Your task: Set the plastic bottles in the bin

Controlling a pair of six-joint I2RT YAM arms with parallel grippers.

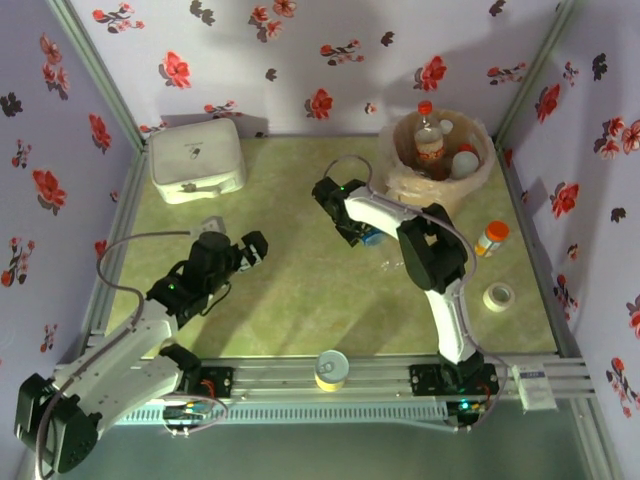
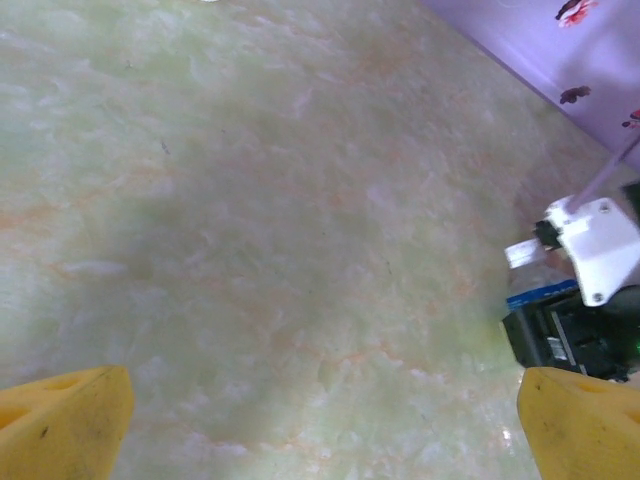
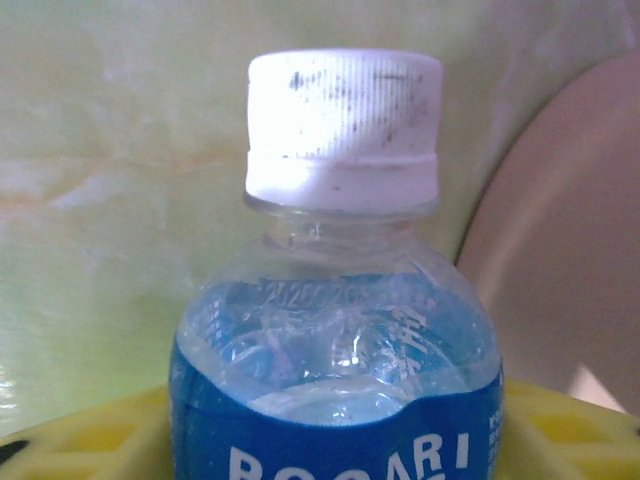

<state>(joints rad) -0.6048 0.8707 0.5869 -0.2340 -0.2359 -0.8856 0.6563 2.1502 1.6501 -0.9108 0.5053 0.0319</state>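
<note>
The right hand [image 1: 358, 234] is reaching around the blue-labelled bottle [image 3: 335, 400] on the table [image 1: 290, 300]. Its yellow fingers [image 3: 80, 430] are sitting just beside both flanks of the bottle, and I cannot tell whether they are clamping it or only bracketing it. The bottle's white cap [image 3: 343, 125] is pointing out ahead of the hand, with bare table beyond it. The beige bin [image 3: 570, 250] is rising close on the hand's right. It is holding a red-capped bottle [image 1: 428, 135] that is sticking up above the rim and a paler bottle [image 1: 465, 160] beside it. An orange-capped vial [image 1: 492, 238] is standing well off on the table, beyond the right arm.

The left hand [image 1: 256, 247] is hanging released, fingers spread wide over open table, with free room ahead and to both sides. The flowered wall [image 2: 540, 50] is running far ahead on its right. A white box [image 1: 197, 160] is sitting well apart from this hand, by the back wall.
</note>
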